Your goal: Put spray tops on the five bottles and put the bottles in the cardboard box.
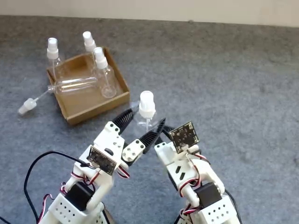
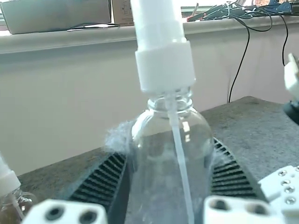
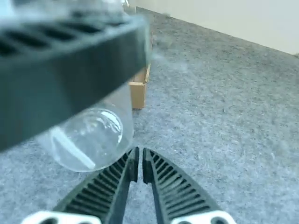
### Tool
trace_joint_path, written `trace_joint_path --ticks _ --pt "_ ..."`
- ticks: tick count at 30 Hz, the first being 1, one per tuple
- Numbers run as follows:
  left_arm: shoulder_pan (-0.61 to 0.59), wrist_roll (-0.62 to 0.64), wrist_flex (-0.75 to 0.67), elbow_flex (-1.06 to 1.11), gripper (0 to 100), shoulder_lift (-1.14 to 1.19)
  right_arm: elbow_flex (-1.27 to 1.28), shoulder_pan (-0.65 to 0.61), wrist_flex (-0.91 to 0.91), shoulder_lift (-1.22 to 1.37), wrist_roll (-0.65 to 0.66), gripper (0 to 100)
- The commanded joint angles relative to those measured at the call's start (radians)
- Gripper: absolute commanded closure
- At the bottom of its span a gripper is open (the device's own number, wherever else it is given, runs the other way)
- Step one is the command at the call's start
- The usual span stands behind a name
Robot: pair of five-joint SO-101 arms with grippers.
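The left gripper (image 1: 147,117) is clamped on a clear round-shouldered bottle (image 2: 163,158). Its black ribbed fingers (image 2: 105,179) press the body from both sides and hold it upright, its round base clear of the grey carpeted table (image 1: 224,70). A white plastic spray top (image 1: 146,104) sits on the bottle's neck, with a thin dip tube hanging down inside; I cannot tell whether it is screwed home.

Directions take 12 o'clock as the far wall in the high view. The right gripper (image 3: 141,155) lies low, just at 4 o'clock of the held bottle. Its jaws stand at a narrow slit with nothing between them.

The shallow brown cardboard box (image 1: 100,106) lies near, at 10 o'clock of the held bottle. Inside it a capped upright bottle (image 1: 103,70) stands toward the near right corner. An uncapped clear bottle (image 1: 74,85) lies on its side, neck toward 9 o'clock at the box's left wall. A loose white spray top (image 1: 26,106) rests on the carpet just outside, at 8 o'clock of that neck, its tube pointing toward it.

A corner capped bottle (image 1: 53,52) stands at the box's far left corner, and a rear capped bottle (image 1: 88,41) stands at its far edge. I cannot tell whether these two are inside the wall or just behind it.
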Motion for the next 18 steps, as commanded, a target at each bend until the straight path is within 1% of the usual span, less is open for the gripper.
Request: trace_joint_path --ticks 1,4,12,16,18 --pt "-0.076 -0.009 0.000 0.016 91 -0.012 -0.010 -0.045 -0.028 -0.010 0.000 98.4" --pt "-0.111 -0.006 0.000 0.016 91 -0.012 -0.010 -0.119 -0.028 -0.010 0.005 98.4" --pt "-0.105 -0.006 0.000 0.016 91 -0.012 -0.010 -0.295 -0.027 -0.010 0.006 98.4" --pt "-0.099 -0.005 0.003 0.016 91 -0.010 -0.010 -0.335 -0.025 -0.010 0.006 98.4" --pt "-0.067 -0.005 0.008 0.016 91 -0.004 -0.016 -0.334 -0.025 -0.010 0.006 98.4"
